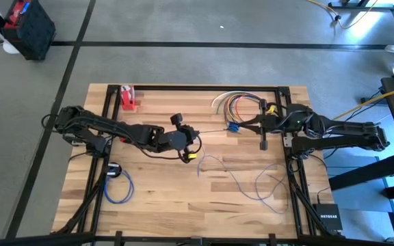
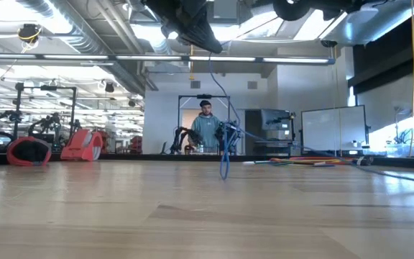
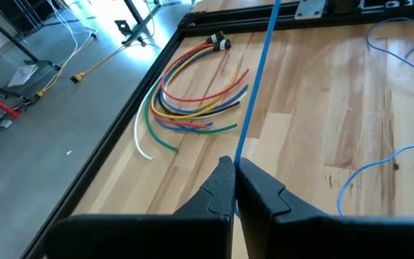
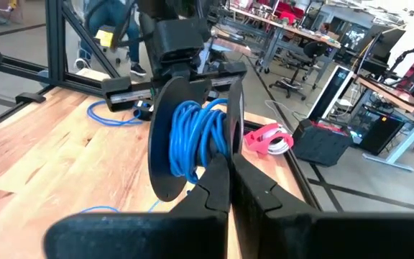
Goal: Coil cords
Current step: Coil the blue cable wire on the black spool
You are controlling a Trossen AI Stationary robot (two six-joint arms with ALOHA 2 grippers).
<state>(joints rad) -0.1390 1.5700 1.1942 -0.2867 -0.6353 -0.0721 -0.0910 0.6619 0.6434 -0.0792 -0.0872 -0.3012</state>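
From above, the left gripper (image 1: 192, 145) hung over the middle of the table and the right gripper (image 1: 237, 127) just to the right of it, a thin stretch of blue cord (image 1: 214, 131) running taut between them; more of that cord lay in loose loops (image 1: 265, 183) on the bare wood nearer the front right, and a second blue coil (image 1: 117, 184) sat at the front left. At table height the cord (image 2: 223, 155) dropped from the arms to the boards in a slack loop, which could snag on the table (image 2: 207, 216) if drawn in quickly. The left wrist view showed the left fingers (image 3: 218, 188) closed on the blue cord (image 3: 259, 79), with a fan of coloured cords (image 3: 192, 101) lying near the far edge; a slip here would release all tension. The right wrist view showed the right fingers (image 4: 214, 176) pinched shut against a black spool (image 4: 192, 137) wound with blue cord (image 4: 192, 140); uneven tension would likely let turns spill over the rim.
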